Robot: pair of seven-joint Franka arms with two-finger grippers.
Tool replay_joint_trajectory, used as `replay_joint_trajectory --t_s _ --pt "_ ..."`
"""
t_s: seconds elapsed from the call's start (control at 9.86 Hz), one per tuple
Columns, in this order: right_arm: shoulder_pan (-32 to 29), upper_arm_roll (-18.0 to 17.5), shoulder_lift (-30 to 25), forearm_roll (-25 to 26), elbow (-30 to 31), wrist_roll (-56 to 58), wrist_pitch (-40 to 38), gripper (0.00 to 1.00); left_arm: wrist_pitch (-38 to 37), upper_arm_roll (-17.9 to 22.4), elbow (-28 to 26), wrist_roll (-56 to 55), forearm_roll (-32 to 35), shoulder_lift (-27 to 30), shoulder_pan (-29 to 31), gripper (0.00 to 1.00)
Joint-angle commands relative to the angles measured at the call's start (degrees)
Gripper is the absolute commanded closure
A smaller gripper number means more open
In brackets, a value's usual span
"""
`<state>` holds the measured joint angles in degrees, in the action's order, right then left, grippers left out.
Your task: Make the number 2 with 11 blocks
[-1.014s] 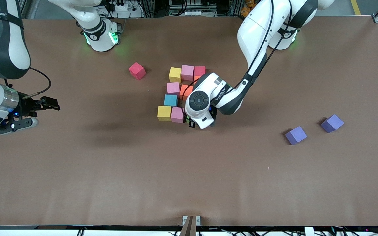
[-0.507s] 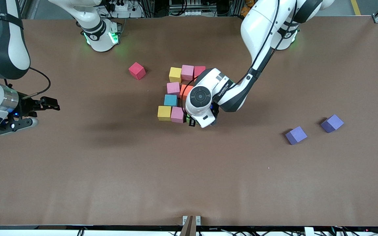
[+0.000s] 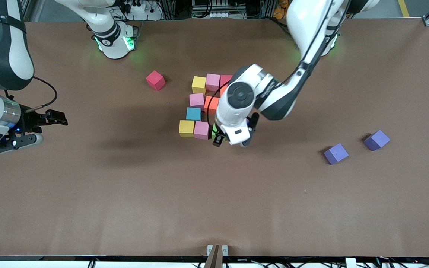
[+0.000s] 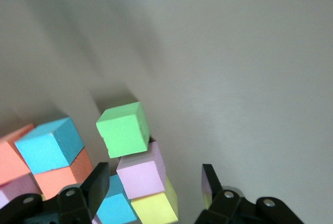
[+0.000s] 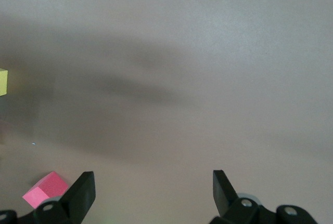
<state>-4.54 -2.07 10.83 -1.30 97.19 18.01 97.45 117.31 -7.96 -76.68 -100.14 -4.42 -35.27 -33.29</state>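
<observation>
1. We see bare desk (image 3: 214, 208) across the whole lower frame; two purple cubes (image 3: 336, 153) lie at right.
2. The number 2 (image 3: 202, 108) sits at centre, its long axis up-down in the frame; a green block (image 4: 124, 129) is at its lower corner and a red block (image 3: 155, 80) lies apart.
3. The left pincer (image 3: 233, 140), open and empty, hangs above the green block.
4. The right pincer (image 3: 56, 118) waits wide open at left edge.
</observation>
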Motion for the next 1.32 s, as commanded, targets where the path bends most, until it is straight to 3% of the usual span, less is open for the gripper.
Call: replay_joint_trajectory --t_s 0.0,0.41,0.91,1.22 --pt "-1.0 -1.0 -0.6 0.2 0.3 -2.6 -0.6 0.0 -1.1 -0.1 -2.9 9.8 2.4 6.6 3.3 0.2" --pt "-1.7 -1.6 -1.3 -2.0 0.4 -10.4 -1.6 0.0 -5.2 -0.5 -6.8 40.6 4.8 16.0 11.2 0.2" --pt "-1.2 -1.6 -1.3 -3.1 -0.9 -13.7 -3.8 0.0 -18.6 0.0 -9.1 71.2 6.7 26.9 22.5 0.2" --pt "-0.4 -1.5 -0.1 -3.2 -5.8 -14.0 -6.8 0.0 -26.2 0.7 -9.3 74.6 6.6 32.7 27.3 0.2"
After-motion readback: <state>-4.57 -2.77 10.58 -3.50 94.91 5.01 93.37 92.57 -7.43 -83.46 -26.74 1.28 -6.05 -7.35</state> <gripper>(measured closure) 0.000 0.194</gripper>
